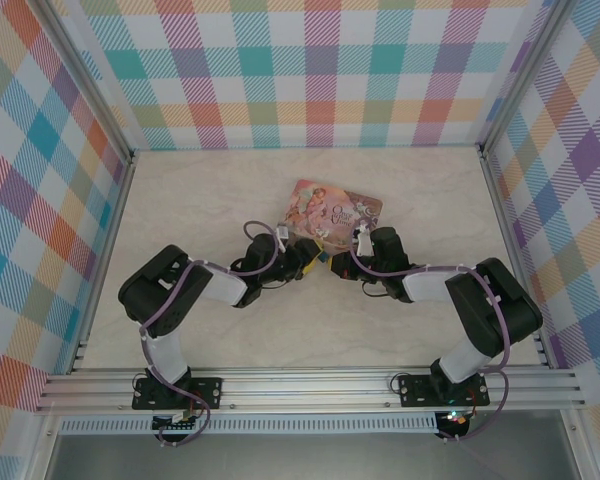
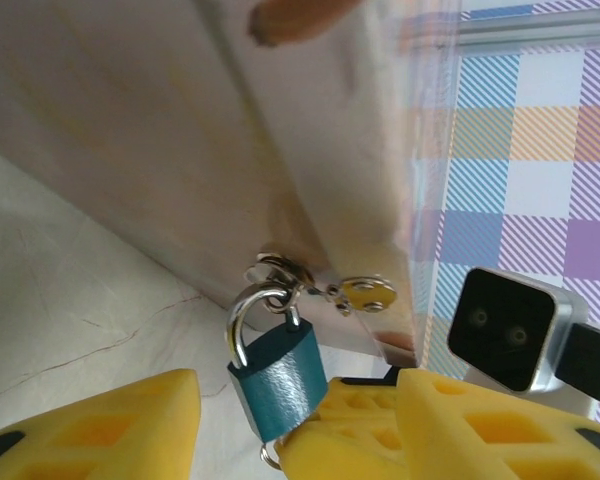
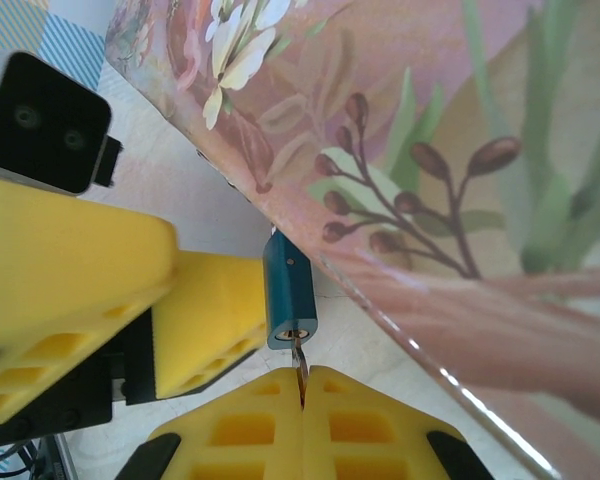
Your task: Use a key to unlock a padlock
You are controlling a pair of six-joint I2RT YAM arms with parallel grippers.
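Observation:
The small dark blue padlock (image 2: pixel 278 375) hangs by its silvery shackle (image 2: pixel 245 315) from the clasp of the pink tin (image 2: pixel 180 130); both shackle legs sit in the body. My left gripper (image 2: pixel 298 415) is open around it. Neither yellow finger (image 3: pixel 210 320) touches the padlock's side. My right gripper (image 3: pixel 302 385) is shut on the thin key (image 3: pixel 299 358). The key's blade enters the keyhole in the padlock's (image 3: pixel 288 295) underside. Seen from above, both grippers (image 1: pixel 310 256) (image 1: pixel 342 262) meet at the tin's near edge.
The pink illustrated tin (image 1: pixel 335 208) lies mid-table, just behind both grippers. A small brassy tab (image 2: pixel 365 293) hangs at its clasp, and a ring (image 2: pixel 269 456) shows under the padlock. Checked walls enclose the table on three sides. The right wrist camera (image 2: pixel 510 325) faces my left one.

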